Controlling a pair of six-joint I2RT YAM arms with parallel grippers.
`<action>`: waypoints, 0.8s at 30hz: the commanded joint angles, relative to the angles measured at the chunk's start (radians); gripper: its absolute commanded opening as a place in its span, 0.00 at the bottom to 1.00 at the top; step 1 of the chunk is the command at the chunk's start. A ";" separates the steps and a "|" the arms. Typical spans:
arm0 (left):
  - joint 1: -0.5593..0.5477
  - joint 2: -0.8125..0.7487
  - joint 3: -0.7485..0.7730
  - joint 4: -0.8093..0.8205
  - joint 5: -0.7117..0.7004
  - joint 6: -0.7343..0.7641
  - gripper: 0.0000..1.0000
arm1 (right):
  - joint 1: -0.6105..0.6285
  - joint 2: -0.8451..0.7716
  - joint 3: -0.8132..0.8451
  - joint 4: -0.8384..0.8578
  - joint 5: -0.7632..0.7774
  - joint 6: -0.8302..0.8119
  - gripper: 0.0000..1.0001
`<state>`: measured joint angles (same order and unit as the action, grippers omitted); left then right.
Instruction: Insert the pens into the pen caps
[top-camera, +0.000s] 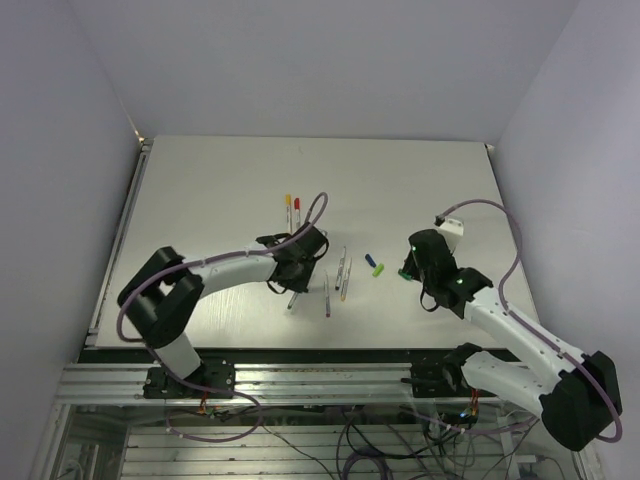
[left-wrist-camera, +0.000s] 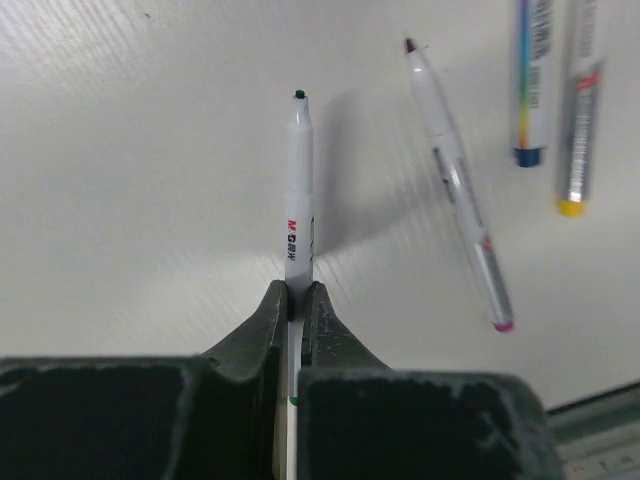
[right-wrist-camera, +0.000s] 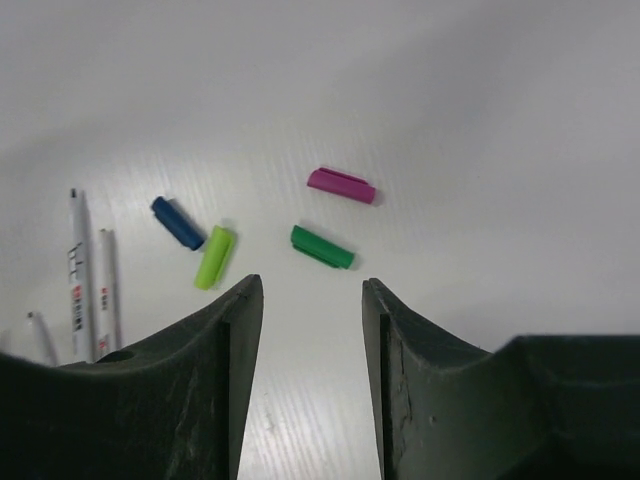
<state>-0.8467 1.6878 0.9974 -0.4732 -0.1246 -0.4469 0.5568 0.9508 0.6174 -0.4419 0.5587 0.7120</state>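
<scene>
My left gripper (left-wrist-camera: 296, 288) is shut on a white pen (left-wrist-camera: 298, 190) with a dark green tip, and the barrel sticks out ahead of the fingers just above the table. In the top view this gripper (top-camera: 291, 278) is left of centre. Three loose pens lie beside it: magenta-ended (left-wrist-camera: 462, 185), blue-ended (left-wrist-camera: 530, 80) and yellow-ended (left-wrist-camera: 578, 110). My right gripper (right-wrist-camera: 310, 285) is open and empty above the table, just short of the dark green cap (right-wrist-camera: 322, 247). The magenta cap (right-wrist-camera: 341, 185), light green cap (right-wrist-camera: 213, 257) and blue cap (right-wrist-camera: 177, 222) lie beyond.
Two more pens with a yellow end (top-camera: 288, 208) and a red end (top-camera: 297, 210) lie side by side behind the left gripper. The white table (top-camera: 220, 190) has walls on three sides. The right gripper (top-camera: 411, 264) sits right of the blue (top-camera: 370, 259) and light green (top-camera: 378, 269) caps.
</scene>
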 joint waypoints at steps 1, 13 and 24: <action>0.002 -0.152 0.019 -0.041 0.039 -0.027 0.07 | -0.071 0.061 0.034 0.023 -0.066 -0.123 0.43; 0.002 -0.414 -0.075 0.016 0.149 -0.103 0.07 | -0.242 0.216 0.042 0.106 -0.313 -0.251 0.40; 0.002 -0.458 -0.129 0.054 0.174 -0.128 0.07 | -0.243 0.289 0.031 0.137 -0.358 -0.260 0.39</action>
<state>-0.8471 1.2537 0.8791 -0.4694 0.0051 -0.5583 0.3206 1.2148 0.6434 -0.3382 0.2283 0.4690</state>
